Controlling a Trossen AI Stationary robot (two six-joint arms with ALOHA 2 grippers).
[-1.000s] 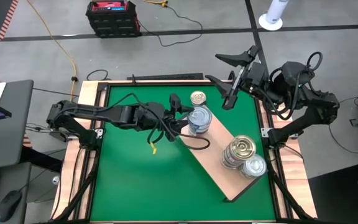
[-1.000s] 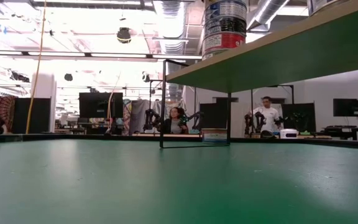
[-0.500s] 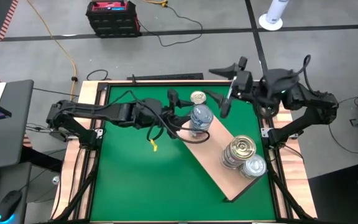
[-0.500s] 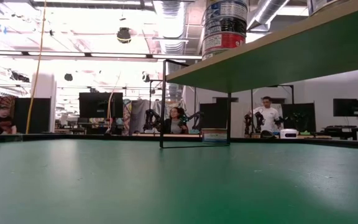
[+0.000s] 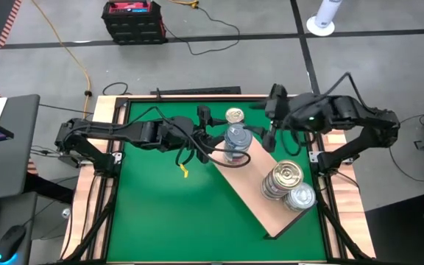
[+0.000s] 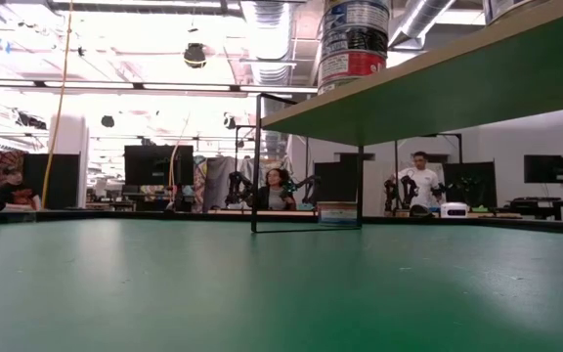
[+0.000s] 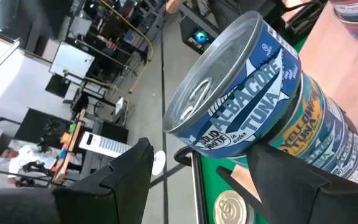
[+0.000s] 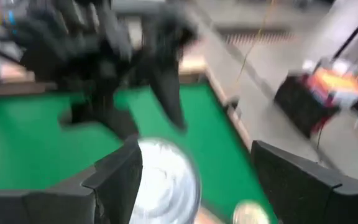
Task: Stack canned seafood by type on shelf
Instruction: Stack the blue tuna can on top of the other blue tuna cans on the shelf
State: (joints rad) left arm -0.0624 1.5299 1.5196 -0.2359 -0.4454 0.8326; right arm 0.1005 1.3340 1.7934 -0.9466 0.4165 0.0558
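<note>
A green mat (image 5: 168, 213) covers the wood-rimmed table; people sit at desks in the workshop behind. The light-wood rectangular shelf board (image 5: 256, 199) runs diagonally, bearing three stacks of round tins. The left gripper (image 5: 216, 140), spread, flanks the blue-labelled albacore tuna tin (image 7: 235, 102) topping its far-end stack. The right gripper (image 5: 269, 121) hovers close, fingers apart.

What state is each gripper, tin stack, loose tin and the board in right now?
Left gripper: open, fingers either side of the blue tin stack.
Right gripper: open, above the board's far end.
Blue tin stack: upright on board.
Two near stacks: upright.
Loose tin: flat on mat.
Board: lying diagonally.
</note>
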